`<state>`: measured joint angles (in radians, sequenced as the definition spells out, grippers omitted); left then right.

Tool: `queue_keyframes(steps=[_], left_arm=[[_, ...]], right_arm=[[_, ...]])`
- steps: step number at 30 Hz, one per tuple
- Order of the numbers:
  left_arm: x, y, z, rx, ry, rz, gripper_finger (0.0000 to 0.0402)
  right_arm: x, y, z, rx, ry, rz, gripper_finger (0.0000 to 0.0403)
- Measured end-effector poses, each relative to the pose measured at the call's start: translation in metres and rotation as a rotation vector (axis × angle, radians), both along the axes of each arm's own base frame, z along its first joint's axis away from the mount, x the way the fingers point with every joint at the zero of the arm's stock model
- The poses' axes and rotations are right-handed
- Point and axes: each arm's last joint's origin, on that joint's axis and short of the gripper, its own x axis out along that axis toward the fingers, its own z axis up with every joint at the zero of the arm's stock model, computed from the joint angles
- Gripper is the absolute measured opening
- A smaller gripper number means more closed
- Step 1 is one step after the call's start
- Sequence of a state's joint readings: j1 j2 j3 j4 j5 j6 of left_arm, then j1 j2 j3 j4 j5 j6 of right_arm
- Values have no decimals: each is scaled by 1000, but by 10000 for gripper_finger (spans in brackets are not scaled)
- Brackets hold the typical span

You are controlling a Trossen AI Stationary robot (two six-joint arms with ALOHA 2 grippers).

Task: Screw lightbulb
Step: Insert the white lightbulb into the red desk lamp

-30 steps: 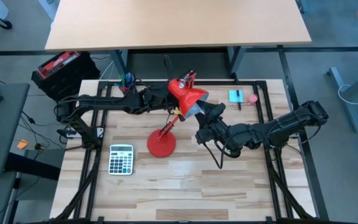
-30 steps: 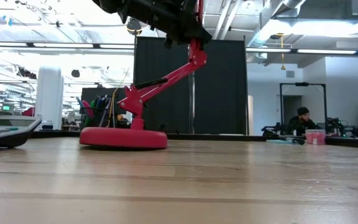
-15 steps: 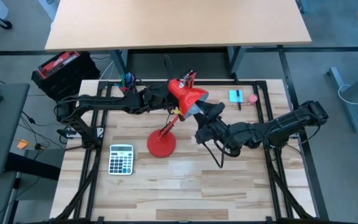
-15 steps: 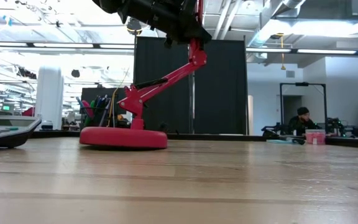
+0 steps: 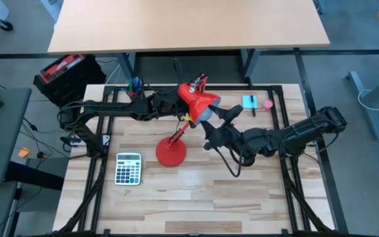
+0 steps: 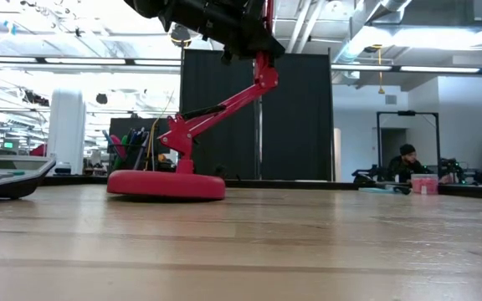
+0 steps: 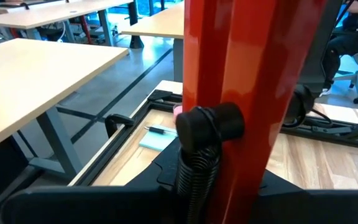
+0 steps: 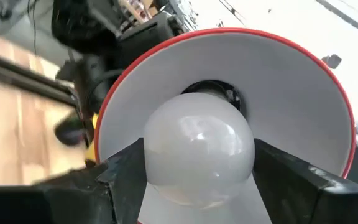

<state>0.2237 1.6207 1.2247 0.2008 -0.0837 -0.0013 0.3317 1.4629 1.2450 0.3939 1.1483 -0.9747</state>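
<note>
The left tool [image 5: 176, 105] clamps the lamp [image 5: 193, 99] to steady it, so the right tool [image 8: 197, 171], its fingers [image 8: 126, 168] closed around the bulb [image 8: 197, 155], can turn it in the shade [image 8: 291, 93].

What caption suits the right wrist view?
The right pincer holds the lightbulb inside the red lamp shade.

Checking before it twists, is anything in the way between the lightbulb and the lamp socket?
Nothing visible. The lightbulb sits between the right gripper fingers, base at the dark socket inside the red lamp shade; the joint itself is hidden.
</note>
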Motion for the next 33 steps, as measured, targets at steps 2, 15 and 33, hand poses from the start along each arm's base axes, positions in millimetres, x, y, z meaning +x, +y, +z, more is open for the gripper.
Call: queue_keyframes(steps=[2, 15, 33], left_arm=[[0, 0, 0, 0, 1, 0, 59], [0, 0, -2, -5, 13, -7, 59], [0, 0, -4, 28, 43, -27, 59]], right_arm=[[0, 0, 2, 48, -55, 5, 270], [2, -9, 1, 377, -414, 2, 269], [2, -10, -4, 584, -602, -3, 270]])
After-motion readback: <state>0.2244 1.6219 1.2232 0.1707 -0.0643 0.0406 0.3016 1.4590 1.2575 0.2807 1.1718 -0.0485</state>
